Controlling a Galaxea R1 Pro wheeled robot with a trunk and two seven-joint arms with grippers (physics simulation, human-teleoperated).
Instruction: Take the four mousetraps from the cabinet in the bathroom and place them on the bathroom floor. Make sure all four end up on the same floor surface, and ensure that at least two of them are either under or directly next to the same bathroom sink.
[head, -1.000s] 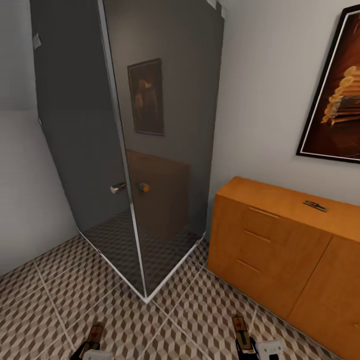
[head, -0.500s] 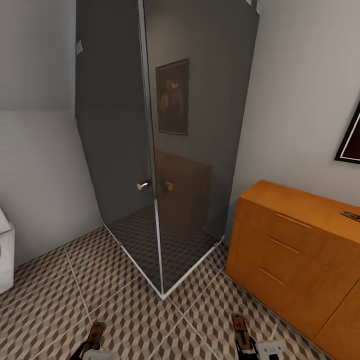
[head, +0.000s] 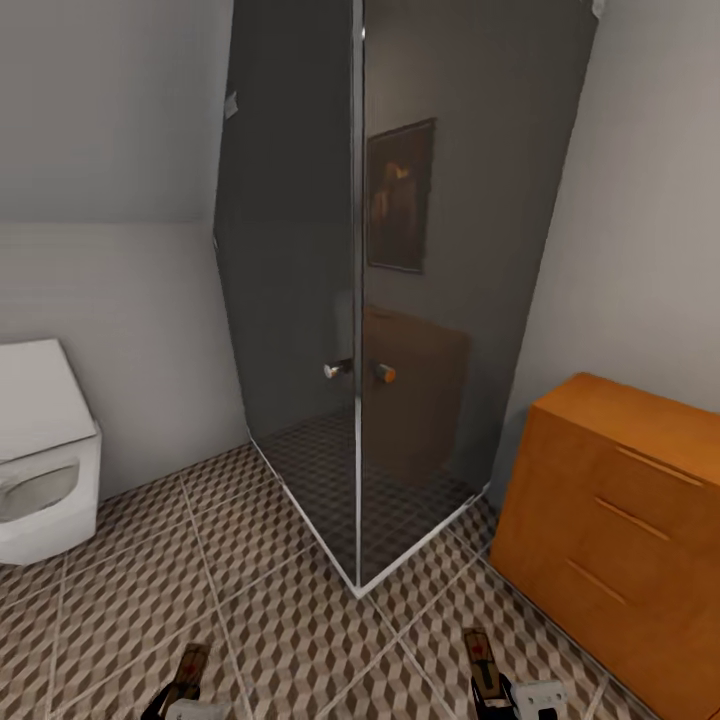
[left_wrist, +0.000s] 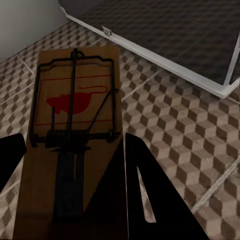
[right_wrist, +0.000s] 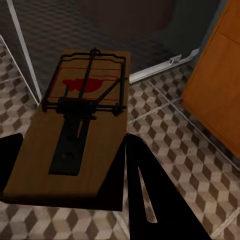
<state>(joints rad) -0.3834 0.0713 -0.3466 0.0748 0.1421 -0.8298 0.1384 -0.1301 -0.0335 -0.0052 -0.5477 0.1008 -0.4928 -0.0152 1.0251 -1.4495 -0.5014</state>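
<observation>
Each gripper is carrying one of the mousetraps: the left gripper (left_wrist: 70, 200) is clamping a tan board with a red mouse print and dark wire spring (left_wrist: 75, 125), and the right gripper (right_wrist: 65, 192) is clamping a second mousetrap (right_wrist: 82, 127), both boards sticking out forward past the black fingers (right_wrist: 150, 195). In the head view the left gripper (head: 183, 692) and right gripper (head: 487, 690) are sitting at the bottom edge, each with its trap poking forward over the bathroom floor (head: 280, 620) of cube-patterned tiles. Ahead of and between the two grippers, the corner of a smoked-glass shower enclosure (head: 358, 300) is standing on a white sill, its metal door knobs (head: 340, 369) showing halfway up. Beyond the right gripper, the orange-brown cabinet (head: 620, 500) with slim drawer pulls is being cut off by the frame, so its far top is hidden. Beyond the left gripper a white toilet (head: 40, 460) is sitting against the pale wall, partly cropped. Compared with a second ago the camera is swinging leftward: the framed picture and the trap lying on the cabinet top are gone from view, and the toilet is coming in.
</observation>
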